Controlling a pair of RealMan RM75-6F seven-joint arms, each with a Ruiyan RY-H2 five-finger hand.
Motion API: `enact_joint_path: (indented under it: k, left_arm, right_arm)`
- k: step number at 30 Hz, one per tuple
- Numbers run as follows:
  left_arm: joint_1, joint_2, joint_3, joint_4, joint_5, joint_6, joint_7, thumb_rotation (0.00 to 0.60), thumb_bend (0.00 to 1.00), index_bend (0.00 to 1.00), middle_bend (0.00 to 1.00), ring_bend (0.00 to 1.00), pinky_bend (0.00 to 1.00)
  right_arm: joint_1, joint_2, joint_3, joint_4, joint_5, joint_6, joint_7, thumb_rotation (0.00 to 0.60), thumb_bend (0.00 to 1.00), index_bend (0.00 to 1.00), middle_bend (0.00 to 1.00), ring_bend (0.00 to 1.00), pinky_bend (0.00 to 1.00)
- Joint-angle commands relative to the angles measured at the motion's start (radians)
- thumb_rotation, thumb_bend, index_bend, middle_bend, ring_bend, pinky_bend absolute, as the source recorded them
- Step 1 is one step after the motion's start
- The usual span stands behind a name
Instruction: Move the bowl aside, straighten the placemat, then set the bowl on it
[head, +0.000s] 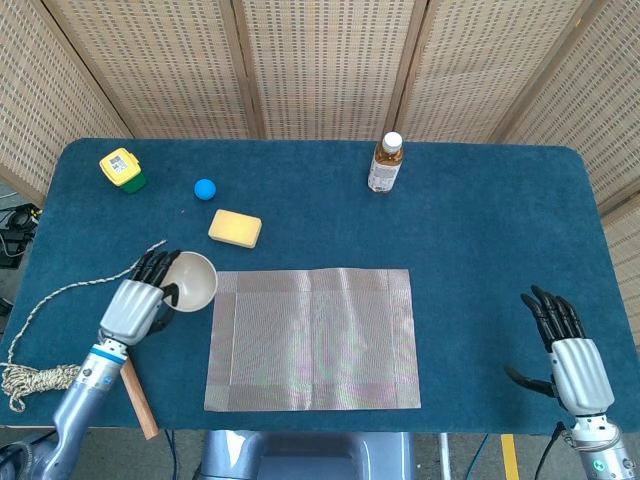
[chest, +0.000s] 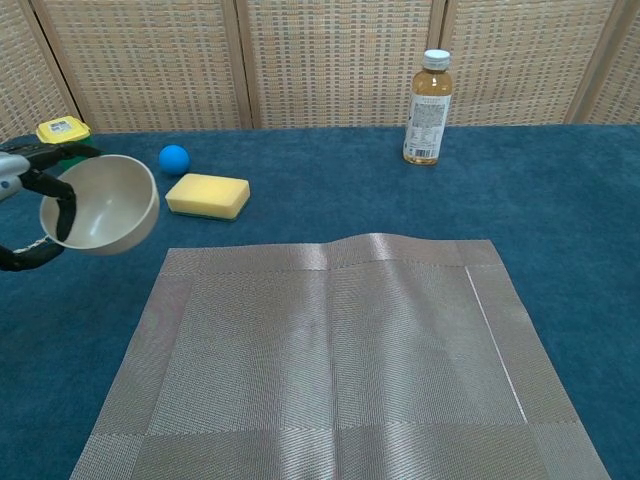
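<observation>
My left hand (head: 140, 300) grips the cream bowl (head: 192, 281) by its rim and holds it lifted off the table, just left of the placemat's far-left corner. In the chest view the bowl (chest: 103, 203) is tilted with its opening toward the camera, and the left hand (chest: 30, 205) has dark fingers hooked over the rim. The grey woven placemat (head: 312, 338) lies flat and square at the table's middle, with a slight ripple (chest: 365, 245) along its far edge. My right hand (head: 567, 350) rests open at the near right, away from the mat.
A yellow sponge (head: 235, 228), a blue ball (head: 205, 188) and a yellow-green box (head: 122, 169) lie at the far left. A drink bottle (head: 385, 163) stands at the back centre. A wooden stick (head: 133, 396) and a rope (head: 40, 330) lie near the left front edge.
</observation>
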Motion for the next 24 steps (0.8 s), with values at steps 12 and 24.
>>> enact_joint_path:
  k: [12, 24]
  left_arm:
    - [-0.121, -0.198, -0.017, -0.113, -0.027, -0.137, 0.254, 0.6, 0.48, 0.63, 0.0, 0.0, 0.0]
    - [-0.228, -0.379, -0.064, -0.081, -0.161, -0.252, 0.413, 0.6, 0.48, 0.62, 0.0, 0.0, 0.0]
  right_arm:
    - [-0.003, 0.016, 0.009, -0.001, 0.011, 0.008, 0.028, 0.6, 0.23, 0.04, 0.0, 0.0, 0.0]
    - [-0.006, 0.033, 0.016, -0.005, 0.02, 0.012, 0.06, 0.6, 0.23, 0.04, 0.0, 0.0, 0.0]
